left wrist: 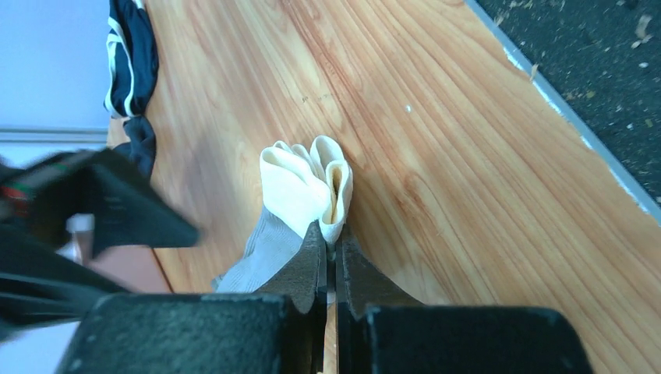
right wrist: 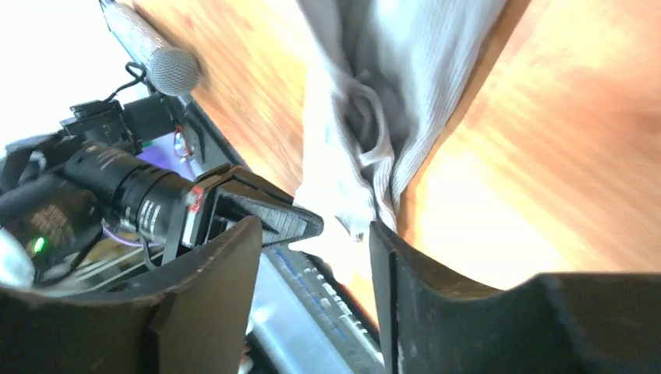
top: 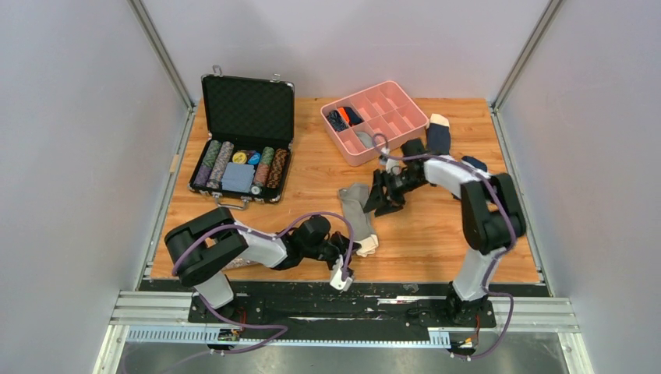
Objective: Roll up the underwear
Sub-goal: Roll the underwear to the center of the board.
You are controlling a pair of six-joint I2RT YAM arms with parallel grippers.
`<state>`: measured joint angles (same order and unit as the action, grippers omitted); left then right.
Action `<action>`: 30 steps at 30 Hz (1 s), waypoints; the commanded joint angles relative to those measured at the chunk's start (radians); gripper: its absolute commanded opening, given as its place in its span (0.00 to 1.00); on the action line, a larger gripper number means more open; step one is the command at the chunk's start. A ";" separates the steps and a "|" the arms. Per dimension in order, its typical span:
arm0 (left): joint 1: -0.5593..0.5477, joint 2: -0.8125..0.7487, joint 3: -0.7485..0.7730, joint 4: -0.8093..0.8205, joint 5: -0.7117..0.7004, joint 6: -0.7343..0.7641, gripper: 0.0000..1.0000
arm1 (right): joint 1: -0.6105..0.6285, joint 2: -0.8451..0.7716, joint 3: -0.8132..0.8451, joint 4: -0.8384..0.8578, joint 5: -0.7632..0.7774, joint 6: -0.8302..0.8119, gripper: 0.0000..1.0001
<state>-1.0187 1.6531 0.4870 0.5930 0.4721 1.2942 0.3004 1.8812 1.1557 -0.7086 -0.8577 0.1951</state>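
Left claw (left wrist: 330, 243) clamped on cream band of underwear (left wrist: 296, 187); right claw (right wrist: 312, 253) parted beside its gray part, above counter (left wrist: 452, 132).

The underwear (top: 355, 204): soft ribbed gray-taupe cloth with a pale cream band (left wrist: 300, 183) at 1 end, bunched into a narrow strip near the middle of the wooden table (top: 436, 230), running from mid-table toward the near edge. Cream band sits at the near end, folded into 2 or 3 upright loops, its base pinched between the closed fingers of the left gripper (left wrist: 331, 253). Gray part is creased and gathered lengthwise, lying on the wood
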 commanded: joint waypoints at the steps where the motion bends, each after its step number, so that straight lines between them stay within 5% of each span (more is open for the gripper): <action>1: 0.025 -0.051 0.035 -0.037 0.096 -0.114 0.00 | -0.069 -0.363 -0.011 0.124 0.045 -0.275 0.57; 3: 0.050 -0.049 0.044 -0.016 0.120 -0.186 0.00 | -0.068 -0.591 -0.203 0.347 0.044 -0.431 0.67; 5: 0.073 -0.048 0.050 0.013 0.148 -0.255 0.00 | -0.018 -0.826 -0.420 0.519 0.022 -0.624 0.98; 6: 0.081 -0.046 0.048 0.044 0.155 -0.281 0.00 | 0.028 -0.926 -0.541 0.599 0.028 -0.716 1.00; 9: 0.088 -0.037 0.046 0.073 0.171 -0.373 0.00 | 0.155 -1.156 -0.878 0.818 0.069 -0.908 1.00; 12: 0.096 -0.034 0.034 0.114 0.176 -0.426 0.00 | 0.249 -1.251 -1.006 0.776 0.038 -1.134 0.97; 22: 0.105 -0.016 0.009 0.201 0.211 -0.523 0.00 | 0.387 -1.210 -1.092 1.025 0.197 -1.138 0.84; 30: 0.111 -0.024 0.009 0.225 0.213 -0.543 0.00 | 0.391 -1.070 -1.095 1.098 0.175 -1.179 0.79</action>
<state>-0.9146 1.6348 0.5018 0.7536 0.6552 0.7856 0.6861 0.7372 0.0711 0.2905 -0.6815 -0.9375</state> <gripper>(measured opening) 0.019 0.825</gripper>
